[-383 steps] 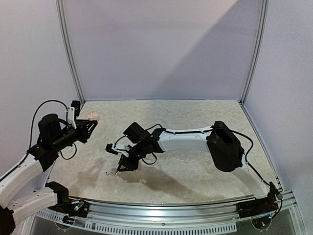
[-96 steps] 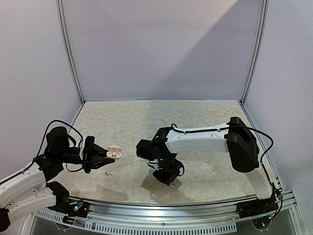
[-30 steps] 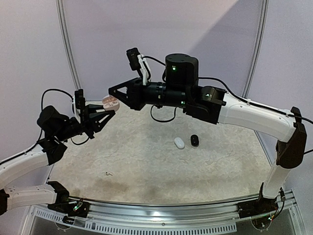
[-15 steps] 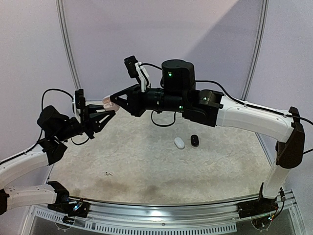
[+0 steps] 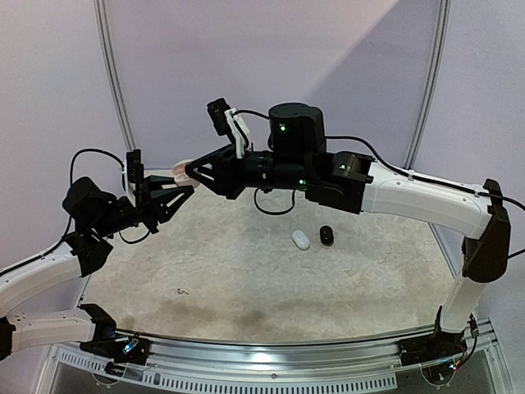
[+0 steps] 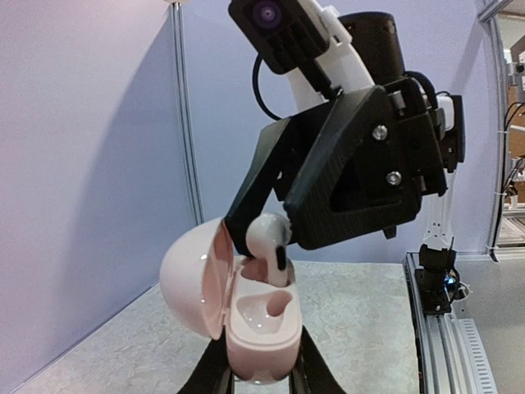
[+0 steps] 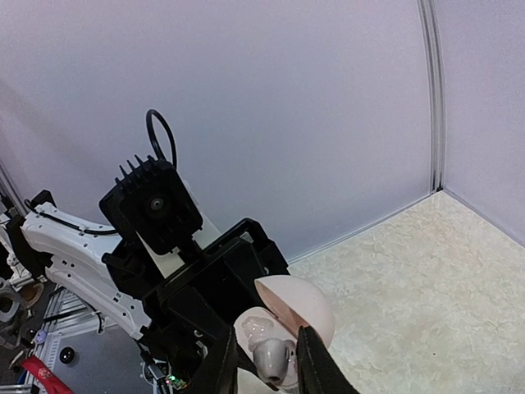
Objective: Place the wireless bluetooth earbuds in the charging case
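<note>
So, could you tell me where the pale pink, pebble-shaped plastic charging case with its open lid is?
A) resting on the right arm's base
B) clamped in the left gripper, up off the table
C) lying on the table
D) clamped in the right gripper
B: the left gripper clamps the base of the pale pink case in mid-air, while the right gripper has a white earbud between its tips at the case's socket.

text: none readable | labels, brands: none readable | numbers, signs: none readable | views checked: all three
</note>
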